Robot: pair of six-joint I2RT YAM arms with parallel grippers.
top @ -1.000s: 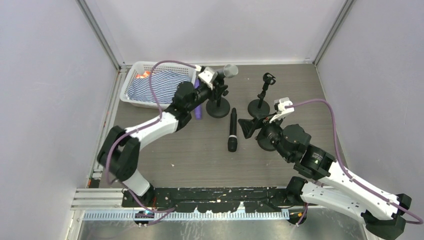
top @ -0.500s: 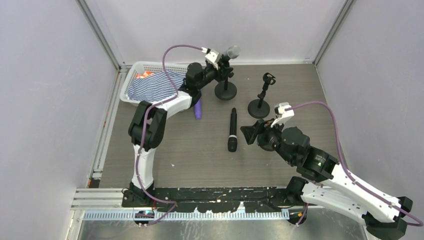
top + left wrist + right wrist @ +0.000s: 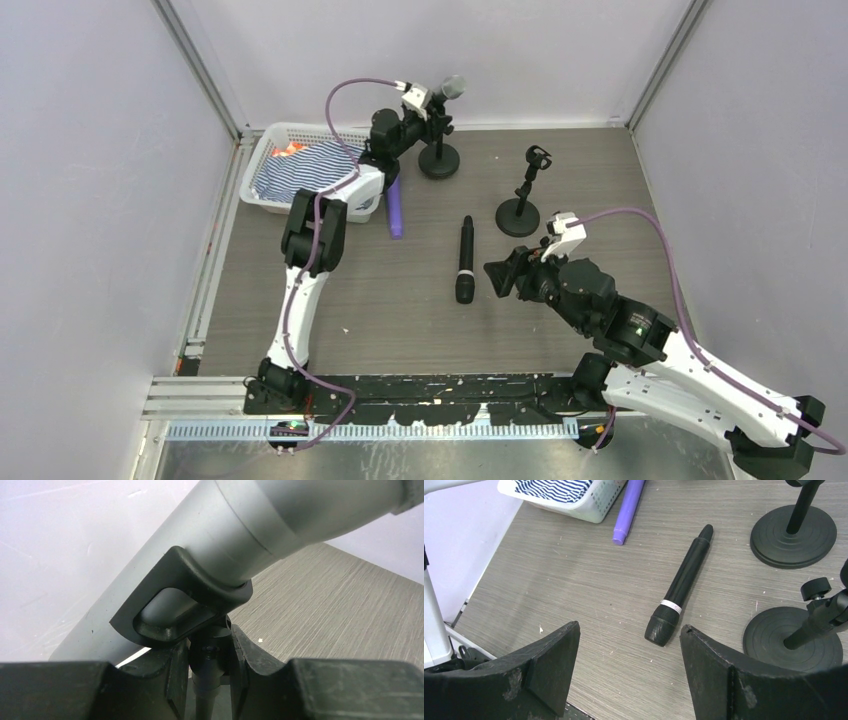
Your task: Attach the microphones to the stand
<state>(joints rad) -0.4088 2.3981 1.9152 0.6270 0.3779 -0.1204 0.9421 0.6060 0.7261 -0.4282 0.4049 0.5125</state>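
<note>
A grey microphone (image 3: pixel 452 88) sits in the clip (image 3: pixel 180 597) of a black stand (image 3: pixel 439 160) at the back of the table. My left gripper (image 3: pixel 430 112) is shut on that stand's neck (image 3: pixel 210 655) just under the clip. A black microphone (image 3: pixel 465 260) lies flat mid-table; it also shows in the right wrist view (image 3: pixel 679 592). A second stand (image 3: pixel 520 212) with an empty clip (image 3: pixel 539 156) stands to its right. My right gripper (image 3: pixel 500 278) is open and empty, just right of the black microphone's head, above the table (image 3: pixel 629 645).
A white basket (image 3: pixel 262 160) with striped cloth sits back left. A purple microphone (image 3: pixel 396 208) lies beside it. The bases of the empty-clip stand and a third stand show at the right of the right wrist view (image 3: pixel 794 535) (image 3: pixel 791 637). Walls close in on three sides.
My left arm has stretched out and carried the stand with the grey microphone toward the back wall. My right gripper has shifted slightly nearer, staying open.
</note>
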